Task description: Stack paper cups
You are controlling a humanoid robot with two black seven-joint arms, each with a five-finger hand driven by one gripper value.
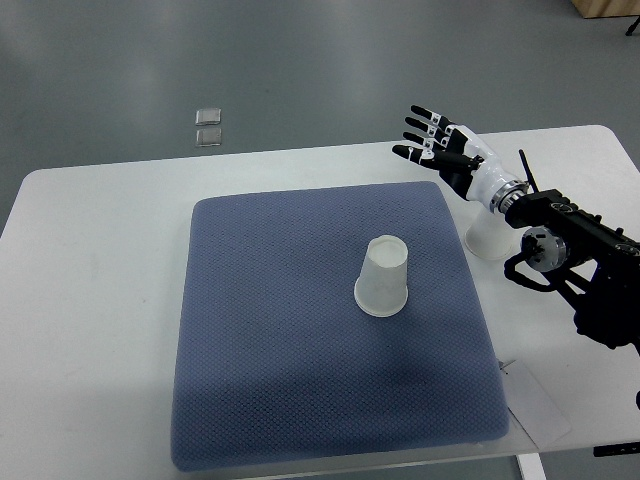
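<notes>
A white paper cup stands upside down near the middle of the blue mat. A second white cup sits on the white table just right of the mat, partly hidden under my right forearm. My right hand hovers above the mat's far right corner with fingers spread, holding nothing. It is well apart from the middle cup. The left arm does not show.
The white table carries the mat. A clear flat sheet lies at the mat's near right corner. Two small square tiles lie on the grey floor beyond the table's far edge.
</notes>
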